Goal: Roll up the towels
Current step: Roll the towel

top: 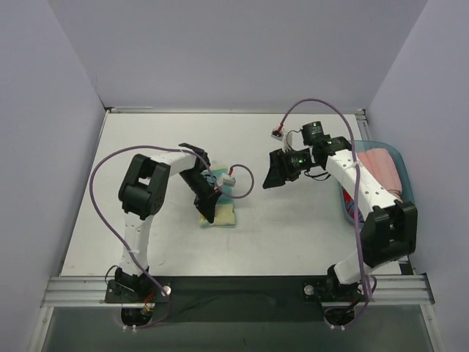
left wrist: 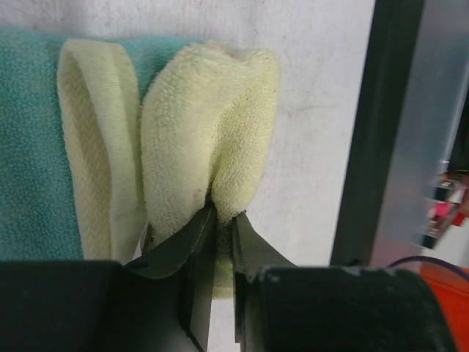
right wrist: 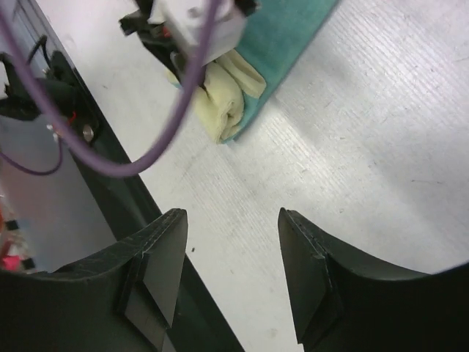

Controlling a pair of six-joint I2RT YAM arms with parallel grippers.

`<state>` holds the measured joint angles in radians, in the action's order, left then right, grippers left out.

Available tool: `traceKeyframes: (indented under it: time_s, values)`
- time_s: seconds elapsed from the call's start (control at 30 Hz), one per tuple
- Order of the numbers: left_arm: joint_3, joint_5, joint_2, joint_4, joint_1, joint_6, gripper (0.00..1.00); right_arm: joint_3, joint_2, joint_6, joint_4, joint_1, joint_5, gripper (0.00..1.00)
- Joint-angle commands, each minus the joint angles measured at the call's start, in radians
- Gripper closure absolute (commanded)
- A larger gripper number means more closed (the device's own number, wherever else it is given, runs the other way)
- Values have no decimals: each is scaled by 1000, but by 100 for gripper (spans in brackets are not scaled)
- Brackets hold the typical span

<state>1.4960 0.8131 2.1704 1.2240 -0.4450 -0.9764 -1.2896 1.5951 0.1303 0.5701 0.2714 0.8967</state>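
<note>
Left gripper [left wrist: 223, 224] pinched onto the yellow towel [left wrist: 209, 117], centre-left of the top view on the tabletop [top: 293, 227]. Its near end is curled into a fat partial roll; teal towel [left wrist: 29, 147] under it looks flat. Right gripper [right wrist: 231, 257] spread, empty, hovering mid-frame. Pink towel [top: 382, 170] sits in the blue bin [top: 393, 150] at right. Judging early stage: first roll unfinished, others left

We see a white table [top: 293, 242] boxed in by plain pale walls [top: 242, 51] on three sides: back, left and right. A metal rail [top: 242, 287] runs along its near edge. The light looks soft and even, perhaps from overhead — its source is hidden.
</note>
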Motion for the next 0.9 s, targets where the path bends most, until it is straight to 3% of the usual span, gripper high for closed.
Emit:
traceKeyframes:
  time_s: [0.0,0.2,0.33,0.47,0.63,0.87]
  values:
    - [68,11,118,133,14,-34,94,23,-127,150,79,85,-89,48]
    - [145,23,255,193,63,-48,93,35,-143,302,103,388,-386,51]
    - [179,-1,302,212,74,-54,93,27,-64,345,2,616,-530,51]
    - [211,-12,330,241,69,-71,91,52,23,422,-165,741,-666,48]
    - [204,-20,327,243,71,-76,91,130,135,525,-390,758,-786,47]
    - [184,-14,315,215,72,-59,90,188,227,522,-521,756,-754,51]
